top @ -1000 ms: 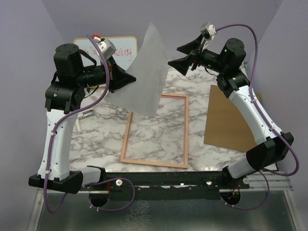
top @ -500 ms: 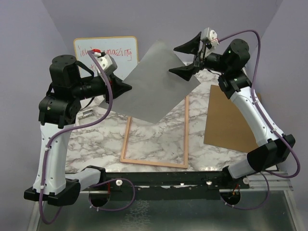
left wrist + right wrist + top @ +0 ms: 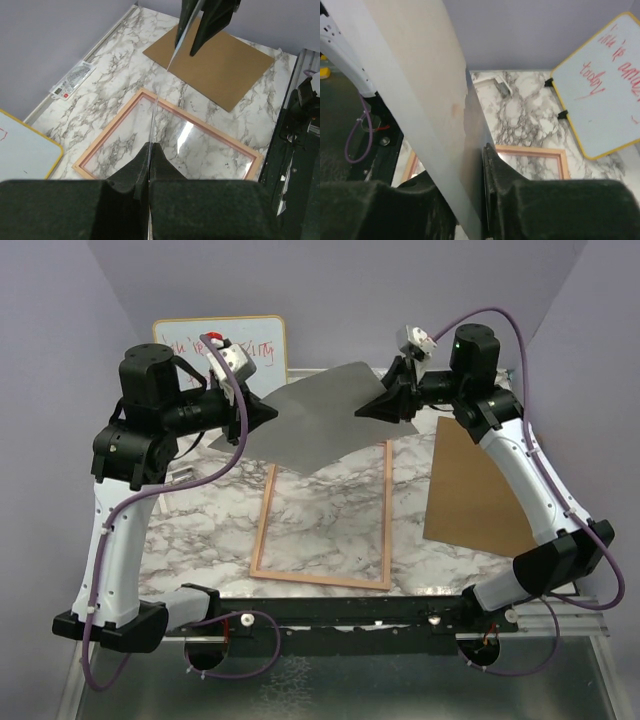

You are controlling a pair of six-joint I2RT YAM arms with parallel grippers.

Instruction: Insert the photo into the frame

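While held up in the air over the marble table (image 3: 200,530), well clear of it, really just a big limp sheet: the photo (image 3: 320,425). Looks light and thin, bound to sag between grips, and easy to crease or tear if tugged apart. Best taken by two opposite edges, as now, and lowered level onto the frame (image 3: 260,530) lying flat right underneath. Shows mostly its plain pale side, with part of the printed face at a steep slant in the right wrist view. Shiny pane in that frame, so probably slippery to land on. Brown backing board (image 3: 475,490) off to the right. Whiteboard (image 3: 265,345) at the back, partly hidden behind the left arm. Left tool (image 3: 270,412) pinched tight on one edge. Right tool (image 3: 368,410) straddling the opposite edge with fingers (image 3: 207,25) close in, but can't tell whether actually biting or a hair apart. Small gadget (image 3: 72,80) by the wall, too blurry to name.
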